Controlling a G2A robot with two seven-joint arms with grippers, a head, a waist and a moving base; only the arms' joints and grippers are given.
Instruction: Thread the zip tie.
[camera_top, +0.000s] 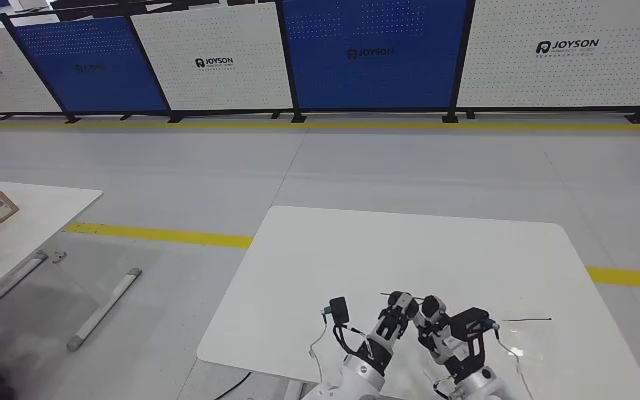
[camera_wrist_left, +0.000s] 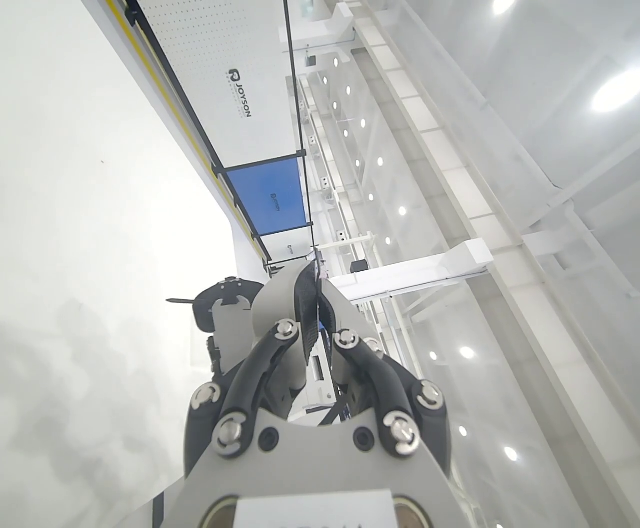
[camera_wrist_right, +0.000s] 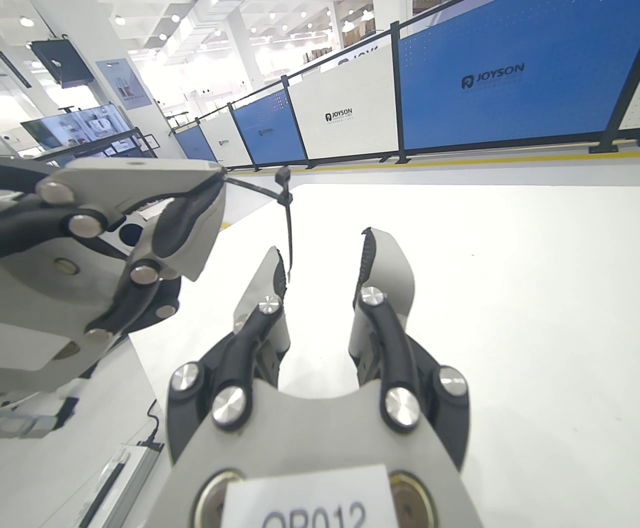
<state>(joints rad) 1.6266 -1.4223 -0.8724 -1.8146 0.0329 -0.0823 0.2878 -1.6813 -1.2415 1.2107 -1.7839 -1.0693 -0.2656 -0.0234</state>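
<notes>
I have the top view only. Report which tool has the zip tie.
Observer: The left tool has it, shut on one end of the zip tie.
Operator: Now the other one's state.
Observer: The right tool is open, jaws well apart, gripping nothing.
Operator: Say where the strap goes.
Observer: From the left tool it runs across to the head, then hangs down beside one of the right tool's fingers. I cannot tell whether it touches.
</notes>
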